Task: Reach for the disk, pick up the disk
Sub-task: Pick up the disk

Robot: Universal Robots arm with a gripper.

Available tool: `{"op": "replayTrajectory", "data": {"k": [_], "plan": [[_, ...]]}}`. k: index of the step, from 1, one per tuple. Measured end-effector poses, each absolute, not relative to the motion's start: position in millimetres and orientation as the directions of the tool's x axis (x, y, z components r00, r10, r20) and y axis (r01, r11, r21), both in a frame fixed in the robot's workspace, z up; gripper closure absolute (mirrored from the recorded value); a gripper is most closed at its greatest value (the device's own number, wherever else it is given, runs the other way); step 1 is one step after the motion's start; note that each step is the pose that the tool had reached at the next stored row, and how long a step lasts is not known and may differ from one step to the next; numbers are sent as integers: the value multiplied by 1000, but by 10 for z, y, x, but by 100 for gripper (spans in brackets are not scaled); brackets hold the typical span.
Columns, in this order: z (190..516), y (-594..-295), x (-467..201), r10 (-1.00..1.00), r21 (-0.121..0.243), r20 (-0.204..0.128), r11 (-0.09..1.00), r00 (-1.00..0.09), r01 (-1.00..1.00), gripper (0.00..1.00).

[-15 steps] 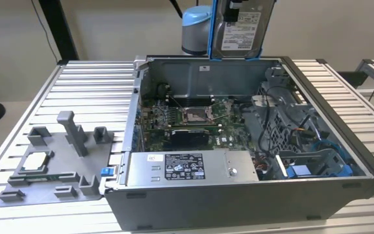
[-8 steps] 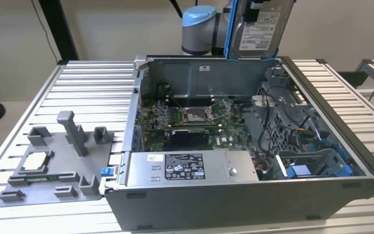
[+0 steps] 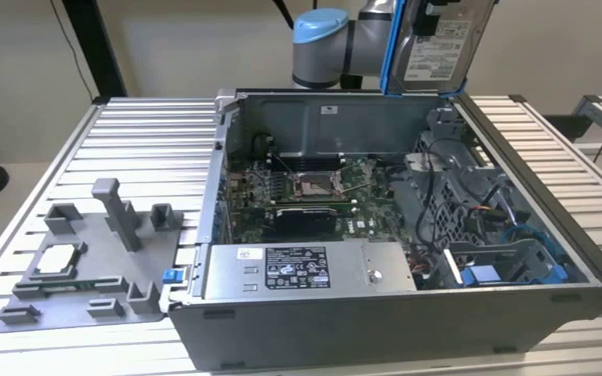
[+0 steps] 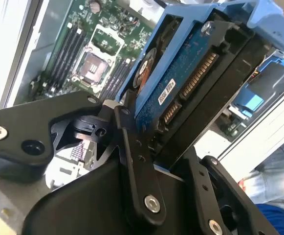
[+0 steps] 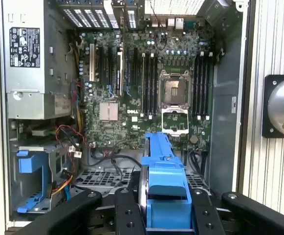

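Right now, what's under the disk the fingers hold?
The disk is held above the open computer case. In the first wrist view, the motherboard with its empty CPU socket lies below. The disk's blue bracket hides the case floor directly beneath.

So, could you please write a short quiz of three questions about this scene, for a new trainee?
1. True or false: the disk is lifted above the computer case, clamped in the claw.
2. What colour is the bracket around the disk? A) red B) blue C) green
3. In the exterior view, on which side of the case does the grey holder tray lie?

Key:
1. True. The disk hangs high over the open case, held between the fingers.
2. B, blue.
3. On the exterior view's left, on the slatted table.
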State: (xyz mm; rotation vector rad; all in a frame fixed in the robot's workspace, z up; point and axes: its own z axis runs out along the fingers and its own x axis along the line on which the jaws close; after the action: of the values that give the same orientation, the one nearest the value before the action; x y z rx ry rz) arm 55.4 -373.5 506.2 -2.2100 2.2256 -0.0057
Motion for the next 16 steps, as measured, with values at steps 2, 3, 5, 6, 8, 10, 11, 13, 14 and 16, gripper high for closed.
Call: {"op": "replayTrajectory", "data": {"k": [2,3,5,6,8,10,11,13,14,16], "plan": [[5062,-3735,555,-1000,-6,-1,7,-7,-1000,100],[5062,-3735,556,-1000,-6,-1,7,-7,-1000,100],[5062,-3735,557,-1000,-6,-1,7,-7,-1000,100],[5062,-3735,557,-1000,-6,-1,7,-7,-1000,100],[5061,-3737,557,-1000,-6,-1,7,-7,-1000,100],[5062,-3749,557,-1000,-6,-1,7,-7,-1000,100],[5061,-3761,557,-1000,-6,-1,7,-7,-1000,100],[5061,-3821,557,-1000,-6,-1,7,-7,-1000,100],[5061,-3853,557,-1000,-6,-1,7,-7,-1000,100],[5061,-3920,557,-1000,-5,-1,7,-7,-1000,100]]}}
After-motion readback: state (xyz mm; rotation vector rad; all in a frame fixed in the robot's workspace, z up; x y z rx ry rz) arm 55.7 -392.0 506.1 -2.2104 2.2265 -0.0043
